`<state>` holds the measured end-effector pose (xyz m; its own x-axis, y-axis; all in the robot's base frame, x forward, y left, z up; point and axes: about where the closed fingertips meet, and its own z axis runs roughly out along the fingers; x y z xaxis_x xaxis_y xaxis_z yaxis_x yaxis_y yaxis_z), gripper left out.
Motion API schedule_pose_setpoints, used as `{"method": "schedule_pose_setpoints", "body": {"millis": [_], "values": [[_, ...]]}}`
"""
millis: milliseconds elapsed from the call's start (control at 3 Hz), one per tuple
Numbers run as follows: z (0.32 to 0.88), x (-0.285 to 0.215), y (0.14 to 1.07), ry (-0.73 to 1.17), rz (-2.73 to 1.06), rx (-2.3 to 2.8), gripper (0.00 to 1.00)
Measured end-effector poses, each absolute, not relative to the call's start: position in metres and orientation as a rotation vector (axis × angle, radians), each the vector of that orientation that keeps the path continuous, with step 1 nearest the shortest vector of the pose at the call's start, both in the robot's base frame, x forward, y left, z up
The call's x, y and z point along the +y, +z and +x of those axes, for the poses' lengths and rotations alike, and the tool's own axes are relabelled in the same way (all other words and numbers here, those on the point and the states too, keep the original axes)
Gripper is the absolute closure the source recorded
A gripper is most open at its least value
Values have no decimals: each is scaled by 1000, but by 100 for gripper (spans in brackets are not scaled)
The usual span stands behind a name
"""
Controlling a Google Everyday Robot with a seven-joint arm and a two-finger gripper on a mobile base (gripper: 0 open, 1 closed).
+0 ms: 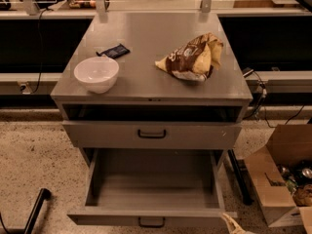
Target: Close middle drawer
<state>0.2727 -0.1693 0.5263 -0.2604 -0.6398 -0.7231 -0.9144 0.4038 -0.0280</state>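
The middle drawer (146, 212) stands pulled far out from the front of the grey cabinet (229, 94), below the shut top drawer (195, 135); its deep box shows only bare grey floor. The gripper (233, 224) peeks in at the bottom edge, just beside the drawer's front right corner; how wide it is set cannot be told. On the cabinet top sit a white bowl (96, 73), a dark packet (113, 51) and a crumpled chip bag (192, 57). To the right on the floor, an open cardboard box (273, 189) holds cans.

You see a speckled floor (34, 150) around the grey bench (146, 77), an open cardboard box (275, 179) at its right, cables (256, 99) behind it, ledges (29, 77) along the back, and the gripper (233, 224) just poking in at the bottom edge.
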Motion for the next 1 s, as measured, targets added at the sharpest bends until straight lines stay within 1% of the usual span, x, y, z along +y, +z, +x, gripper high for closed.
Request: {"method": "schedule_pose_setpoints", "body": {"millis": [333,667,1000], "values": [[273,-169,526,537,-1323,1997,0],[280,-149,510,608,-1344,1913,7],[301,-109,471,720,-1359,1775,33]]}}
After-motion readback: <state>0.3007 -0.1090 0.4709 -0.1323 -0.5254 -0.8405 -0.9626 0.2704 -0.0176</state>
